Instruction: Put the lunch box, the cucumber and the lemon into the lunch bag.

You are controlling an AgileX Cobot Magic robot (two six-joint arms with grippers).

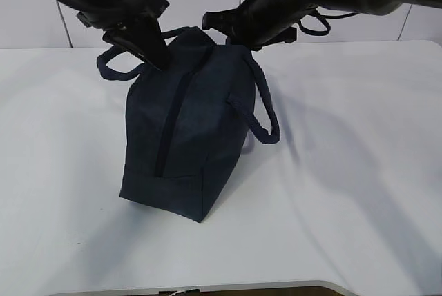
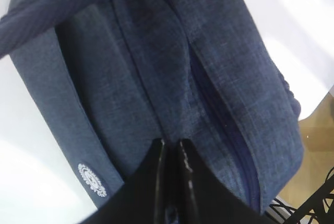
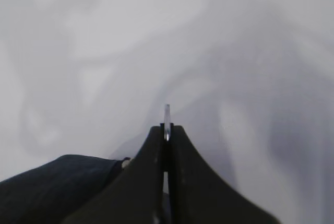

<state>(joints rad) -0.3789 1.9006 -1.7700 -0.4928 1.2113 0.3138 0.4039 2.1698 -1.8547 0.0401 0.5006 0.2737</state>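
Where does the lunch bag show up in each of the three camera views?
Exterior view: the lunch bag stands centre-left on the white table, zipper shut, both claws at its top.
Left wrist view: it fills most of the picture, with its round white logo at lower left.
Right wrist view: only a dark corner of it shows at the bottom left.
Shared landmark: the white table, seen in all three.

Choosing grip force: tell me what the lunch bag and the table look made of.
Lunch bag: woven fabric, matte navy; heathered weave shows in the left wrist view, and the loop handle droops softly. Table: smooth white hard surface, probably laminate; faint sheen, soft shadows.
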